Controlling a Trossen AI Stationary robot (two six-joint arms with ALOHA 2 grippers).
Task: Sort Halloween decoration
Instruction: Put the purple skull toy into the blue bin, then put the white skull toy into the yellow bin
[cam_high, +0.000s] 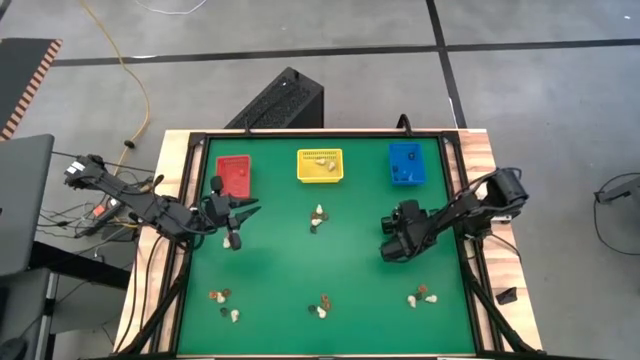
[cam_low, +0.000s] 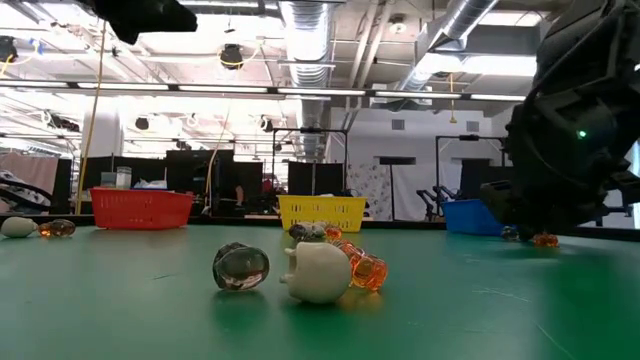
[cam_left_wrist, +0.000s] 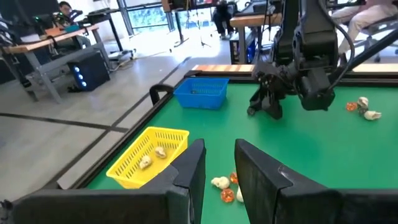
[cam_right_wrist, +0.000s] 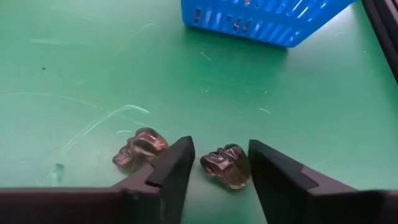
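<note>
The Halloween decoration lies in small clusters on the green mat: one at the middle (cam_high: 318, 217), others along the near edge (cam_high: 222, 297) (cam_high: 320, 307) (cam_high: 422, 296). My right gripper (cam_right_wrist: 221, 145) is low over the mat in front of the blue bin (cam_high: 406, 163), open. Its fingers stand on either side of a dark brown skull trinket (cam_right_wrist: 226, 165). A second brown trinket (cam_right_wrist: 140, 148) lies just outside one finger. My left gripper (cam_left_wrist: 219, 144) hovers slightly open near the red bin (cam_high: 233, 175), pointing level across the table, with nothing between its fingers.
A yellow bin (cam_high: 320, 165) with a few cream trinkets (cam_left_wrist: 152, 155) stands between the red and blue bins at the far edge. The low view shows a clear trinket (cam_low: 241, 267), a white one (cam_low: 318, 272) and an orange one (cam_low: 365, 270) close together.
</note>
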